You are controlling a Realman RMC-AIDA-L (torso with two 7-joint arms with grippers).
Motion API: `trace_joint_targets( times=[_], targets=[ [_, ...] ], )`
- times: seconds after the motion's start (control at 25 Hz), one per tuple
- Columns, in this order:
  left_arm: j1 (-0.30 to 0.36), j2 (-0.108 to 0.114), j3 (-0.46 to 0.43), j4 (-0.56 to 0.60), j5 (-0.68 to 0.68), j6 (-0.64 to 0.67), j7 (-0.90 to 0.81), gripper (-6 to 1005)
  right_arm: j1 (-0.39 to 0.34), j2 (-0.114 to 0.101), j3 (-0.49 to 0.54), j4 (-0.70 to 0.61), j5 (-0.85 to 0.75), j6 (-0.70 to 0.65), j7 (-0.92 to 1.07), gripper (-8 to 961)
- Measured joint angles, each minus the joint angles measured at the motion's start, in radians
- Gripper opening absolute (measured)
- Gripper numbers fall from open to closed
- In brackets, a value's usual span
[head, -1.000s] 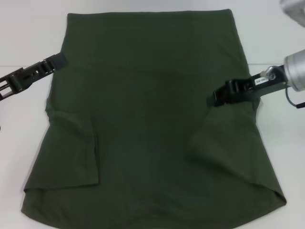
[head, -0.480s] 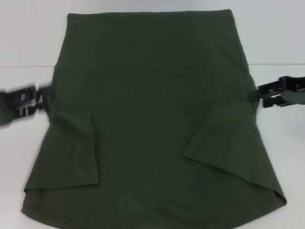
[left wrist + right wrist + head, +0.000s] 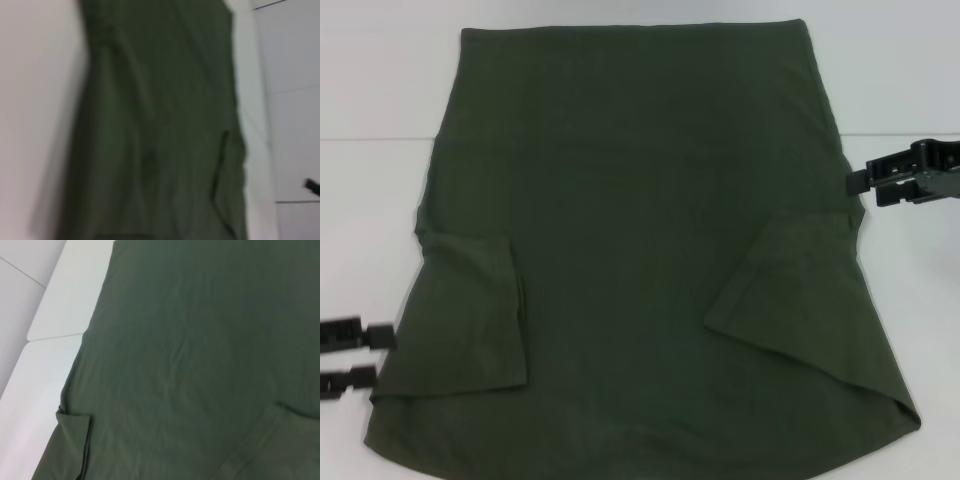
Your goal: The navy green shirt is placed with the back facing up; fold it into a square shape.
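Navy green shirt (image 3: 640,250) flat on white table (image 3: 380,90), both sleeves folded inward. Left gripper (image 3: 370,355) at near-left hem, fingers parted, empty. Right gripper (image 3: 860,185) at right edge, parted, empty.

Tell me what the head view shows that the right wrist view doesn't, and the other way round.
Only the head view shows both claws: the left claw open beside the shirt's near left edge, the right claw open at its right edge, plus the shirt's whole outline. The right wrist view adds nothing new, only a closer look at the cloth and its creases. Both show the navy green shirt lying flat on the white table, with the left sleeve and the right sleeve folded inward.
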Motion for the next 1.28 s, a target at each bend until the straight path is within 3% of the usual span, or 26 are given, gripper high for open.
trace_joint_targets(
  times=[0.48, 1.28],
  targets=[
    [0.005, -0.012, 0.003, -0.009, 0.146, -0.114, -0.012, 782, -0.001, 0.003, -0.002, 0.000, -0.001, -0.004, -0.001, 631],
    [-0.001, -0.035, 0.008, -0.035, 0.205, -0.204, -0.020, 781, -0.003, 0.003, 0.007, 0.000, 0.003, -0.006, 0.001, 631]
  ],
)
